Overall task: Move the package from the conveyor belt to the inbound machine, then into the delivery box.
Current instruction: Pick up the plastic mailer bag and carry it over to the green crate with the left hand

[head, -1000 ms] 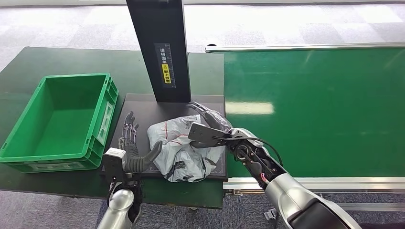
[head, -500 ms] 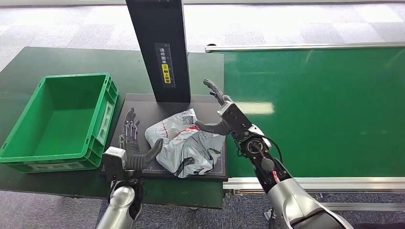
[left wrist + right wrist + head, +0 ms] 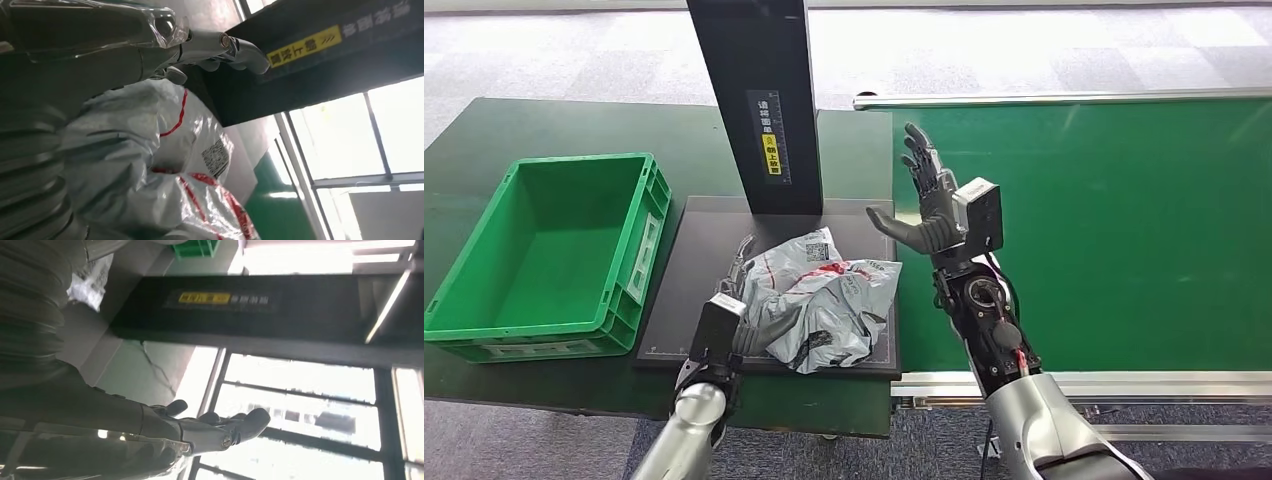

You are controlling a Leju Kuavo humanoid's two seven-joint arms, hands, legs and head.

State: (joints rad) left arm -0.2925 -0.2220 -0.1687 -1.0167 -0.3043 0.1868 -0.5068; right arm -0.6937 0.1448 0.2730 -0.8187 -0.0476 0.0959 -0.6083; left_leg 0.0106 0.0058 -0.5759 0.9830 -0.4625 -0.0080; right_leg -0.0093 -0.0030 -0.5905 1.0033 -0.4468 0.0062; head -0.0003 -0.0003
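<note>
My right hand [image 3: 936, 205] has let go and lifted off the package [image 3: 819, 297], fingers spread and empty above the near edge of the conveyor belt [image 3: 1104, 230]. My left hand [image 3: 746, 322] has closed in meanwhile — it now presses the package's left side, though I cannot tell if its fingers have clamped. The package lies on the inbound machine [image 3: 699, 260], toward its front right corner. The scan stop looks done — next comes the green delivery box [image 3: 544, 250].

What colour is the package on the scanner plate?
Grey-white plastic package with red and black markings, clearest in the head view.
</note>
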